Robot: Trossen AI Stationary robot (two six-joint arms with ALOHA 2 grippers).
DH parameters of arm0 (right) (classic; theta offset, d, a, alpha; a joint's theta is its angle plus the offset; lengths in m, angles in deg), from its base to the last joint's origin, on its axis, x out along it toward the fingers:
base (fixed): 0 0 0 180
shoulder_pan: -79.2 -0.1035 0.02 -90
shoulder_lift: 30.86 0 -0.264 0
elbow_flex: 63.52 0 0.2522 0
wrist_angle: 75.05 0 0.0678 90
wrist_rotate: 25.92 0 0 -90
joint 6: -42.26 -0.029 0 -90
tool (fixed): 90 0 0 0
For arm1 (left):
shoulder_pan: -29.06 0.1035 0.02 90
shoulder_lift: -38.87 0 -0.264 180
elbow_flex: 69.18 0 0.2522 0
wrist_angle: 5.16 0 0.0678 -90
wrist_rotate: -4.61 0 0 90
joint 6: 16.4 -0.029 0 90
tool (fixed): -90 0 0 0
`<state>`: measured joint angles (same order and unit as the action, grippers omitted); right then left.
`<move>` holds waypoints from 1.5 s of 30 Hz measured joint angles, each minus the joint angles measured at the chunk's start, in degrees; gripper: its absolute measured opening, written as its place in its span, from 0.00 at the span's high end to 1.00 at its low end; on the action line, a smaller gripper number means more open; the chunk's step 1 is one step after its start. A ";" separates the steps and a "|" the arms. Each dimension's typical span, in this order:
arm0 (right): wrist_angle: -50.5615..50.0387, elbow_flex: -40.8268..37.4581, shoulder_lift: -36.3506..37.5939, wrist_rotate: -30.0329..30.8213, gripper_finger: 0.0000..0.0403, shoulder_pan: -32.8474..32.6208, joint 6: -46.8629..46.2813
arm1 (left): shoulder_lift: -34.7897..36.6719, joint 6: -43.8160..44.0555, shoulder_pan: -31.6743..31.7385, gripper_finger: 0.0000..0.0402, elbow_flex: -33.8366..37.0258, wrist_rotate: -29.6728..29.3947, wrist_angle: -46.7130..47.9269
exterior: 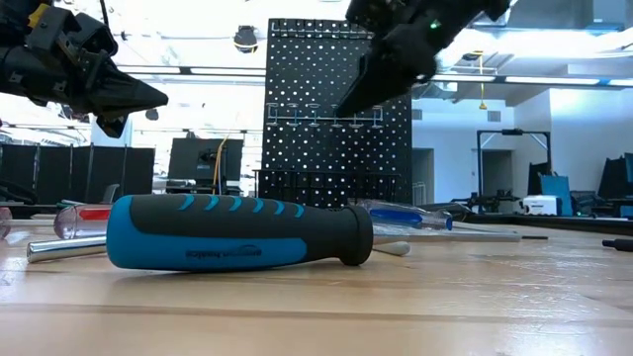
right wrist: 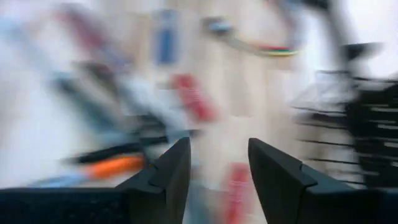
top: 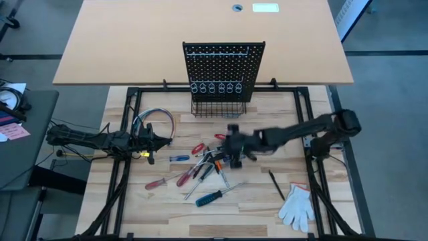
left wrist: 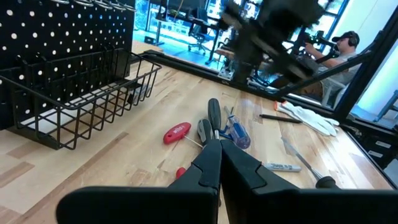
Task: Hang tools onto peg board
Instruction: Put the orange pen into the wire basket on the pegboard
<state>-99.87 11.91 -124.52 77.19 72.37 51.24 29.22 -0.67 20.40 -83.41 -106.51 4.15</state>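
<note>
The tools lie loose on the wooden table in a pile: red-handled screwdrivers, a small blue one and a blue-and-black screwdriver, which is close in the low view. A thin dark rod lies apart to the right. The black peg board stands upright at the far side, with ring holders and a wire basket at its base. My right gripper is open and empty, raised above the pile. My left gripper is shut and empty, left of the pile.
A white work glove lies at the near right. A looped bundle of coloured wires lies by my left gripper. A black frame borders the wooden table. A person sits in the room beyond the table.
</note>
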 joint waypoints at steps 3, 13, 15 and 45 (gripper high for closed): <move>-0.06 -0.02 -3.96 -1.53 0.59 -4.52 -9.77 | 0.00 0.00 0.00 1.00 0.00 -0.01 0.00; -6.71 6.27 -17.13 -2.72 0.41 -12.84 -36.38 | -0.12 -0.02 0.02 1.00 0.00 -0.02 0.01; -10.12 9.22 -19.78 -1.40 0.40 -13.01 -40.22 | -0.11 0.01 0.00 1.00 0.00 -0.03 0.01; -33.48 17.51 -15.59 11.18 0.95 -13.75 -34.16 | -0.11 -0.02 0.02 1.00 0.00 -0.05 0.00</move>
<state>-133.35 29.42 -140.12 88.37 58.62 17.08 29.11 -0.70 20.42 -83.41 -106.56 4.15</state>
